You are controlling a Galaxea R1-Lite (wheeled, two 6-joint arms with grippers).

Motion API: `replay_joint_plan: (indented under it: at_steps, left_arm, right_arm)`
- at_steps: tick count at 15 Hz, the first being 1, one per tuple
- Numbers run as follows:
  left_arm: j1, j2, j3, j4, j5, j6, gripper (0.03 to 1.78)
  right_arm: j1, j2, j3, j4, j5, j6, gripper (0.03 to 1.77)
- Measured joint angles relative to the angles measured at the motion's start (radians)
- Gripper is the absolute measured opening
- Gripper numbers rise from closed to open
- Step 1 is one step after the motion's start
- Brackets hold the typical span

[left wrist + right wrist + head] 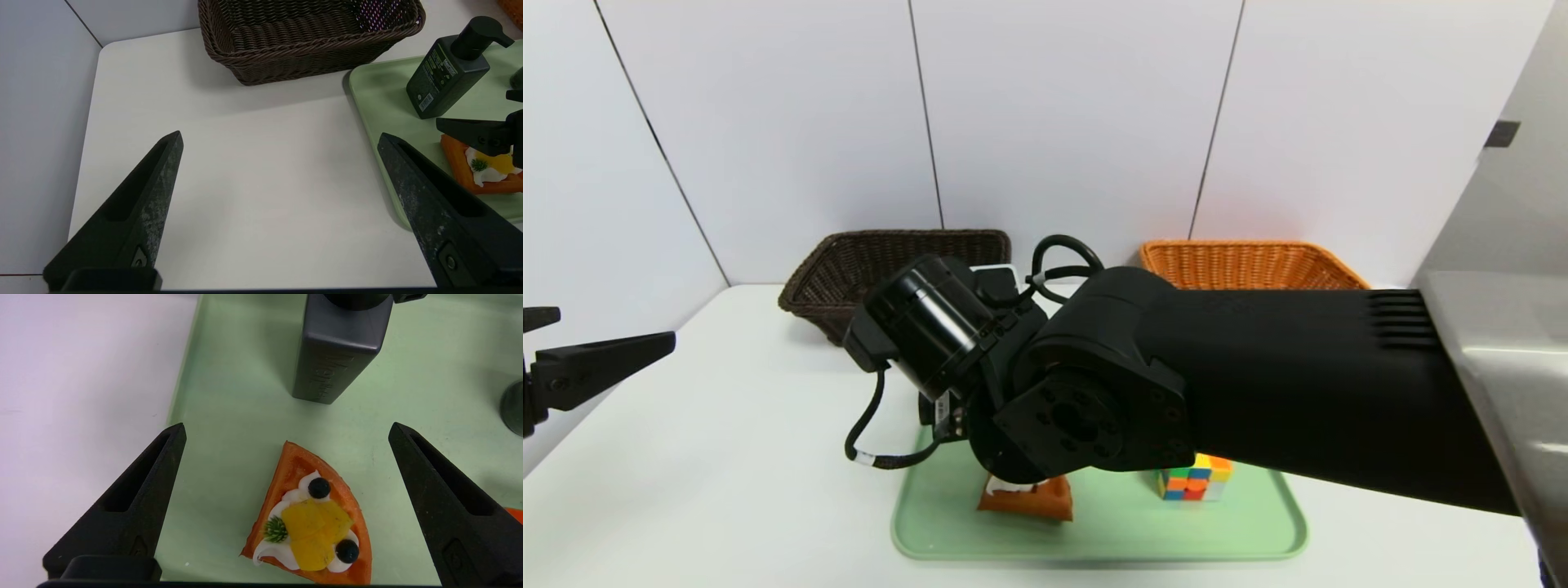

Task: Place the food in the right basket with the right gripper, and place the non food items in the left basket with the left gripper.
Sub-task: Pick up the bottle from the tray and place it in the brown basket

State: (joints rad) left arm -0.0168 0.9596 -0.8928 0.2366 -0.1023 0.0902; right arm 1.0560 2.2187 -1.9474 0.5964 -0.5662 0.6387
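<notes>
The food, an orange waffle wedge with cream, yellow fruit and dark berries, lies on the green tray. My right gripper hangs open just above it, a finger on either side and neither touching. In the head view my right arm hides the back of the tray, and only the wedge's edge shows. A black pump bottle stands just beyond the wedge. The multicoloured cube sits on the tray's right part. My left gripper is open over bare table, left of the tray.
The dark brown basket stands at the back left and looks empty in the left wrist view. The orange-tan basket stands at the back right, its inside partly hidden by my arm. A dark rounded thing shows at the tray's edge.
</notes>
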Motion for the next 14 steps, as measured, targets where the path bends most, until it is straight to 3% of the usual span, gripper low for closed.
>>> replay_joint_plan:
  at_steps: [14]
  left_arm:
    - [0.000,0.007,0.004,-0.001,-0.002,0.000,1.69]
  right_arm:
    - [-0.050,0.074,-0.002,-0.094,-0.071,-0.099,1.71]
